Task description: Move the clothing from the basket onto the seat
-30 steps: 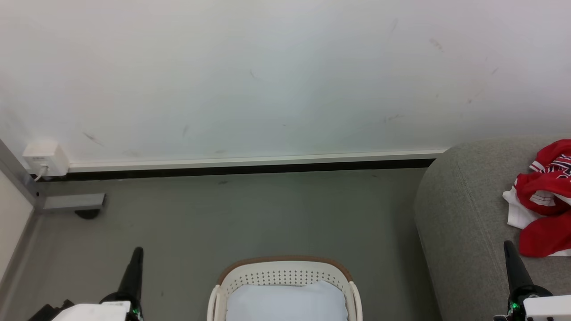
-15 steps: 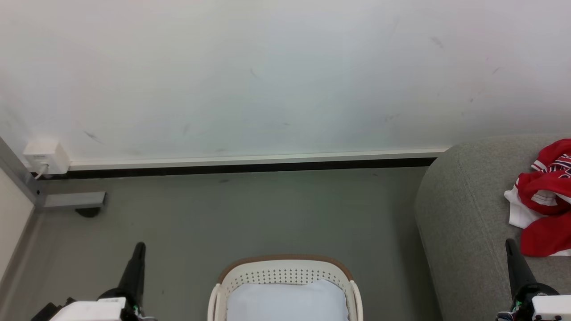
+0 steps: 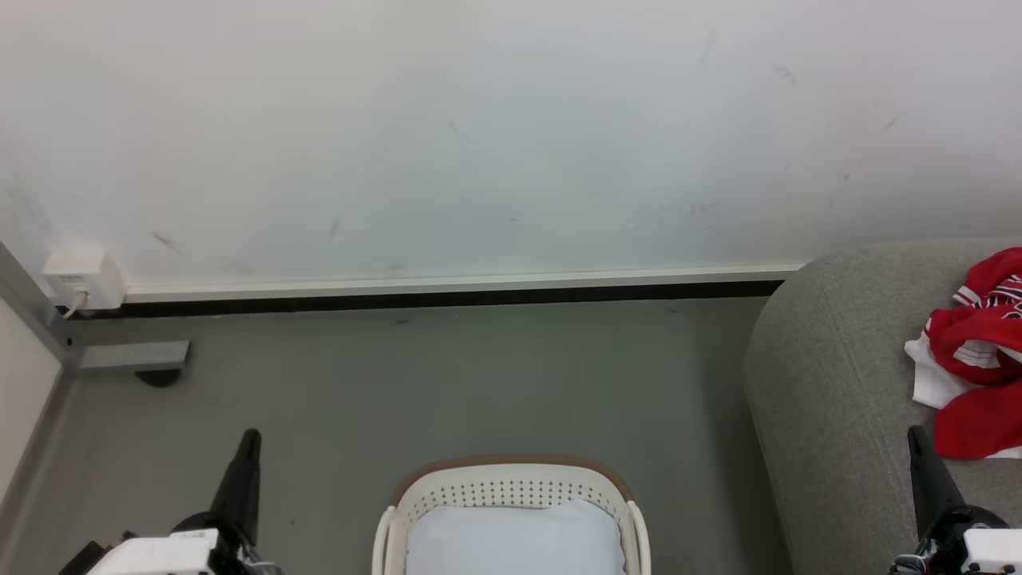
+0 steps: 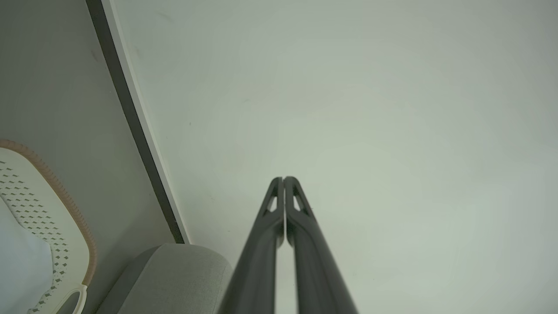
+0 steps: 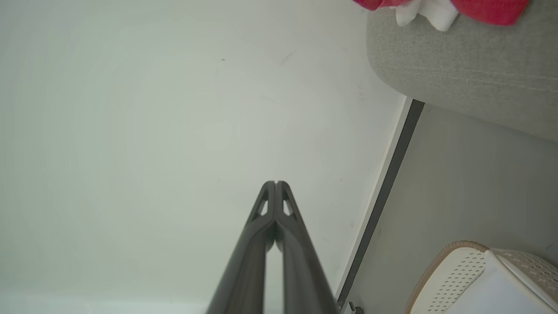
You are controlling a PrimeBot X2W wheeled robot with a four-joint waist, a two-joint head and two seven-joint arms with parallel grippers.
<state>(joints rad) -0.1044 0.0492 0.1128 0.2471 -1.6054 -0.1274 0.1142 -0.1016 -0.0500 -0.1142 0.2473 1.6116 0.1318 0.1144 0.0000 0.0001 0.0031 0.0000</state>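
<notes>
Lying in a crumpled heap on the seat (image 3: 830, 383) at the far right, the clothing (image 3: 978, 351) is red cloth with white trim, and a white piece pokes out at its left edge. The basket (image 3: 511, 467) stands on the floor (image 3: 399, 383) at near centre, well apart from the heap. The part of it in view holds a pale pad (image 3: 515, 543), which is not clothing. Judged from this, the move looks done or close to it, though the basket's near end is cut off by the frame.

The left gripper (image 3: 250, 438) hangs over the floor to the left of the basket. The right gripper (image 3: 916, 433) sits over the seat's near part, just short of the heap. Both wrist views show each pair of fingers pressed together with nothing between them.

As for handling, the clothing looks light, limp and probably a little slick, as sports fabric tends to be. It is not fragile, and it will sag and trail from any single pinch. The best hold would be a raised fold near the top of the heap, where several layers bunch, so the fingers close on thick cloth and not on one thin edge. A hem or the white corner would likely slip free or drag the rest behind it. Should the heap need shifting, lifting well clear of the seat would help to avoid a snag.
</notes>
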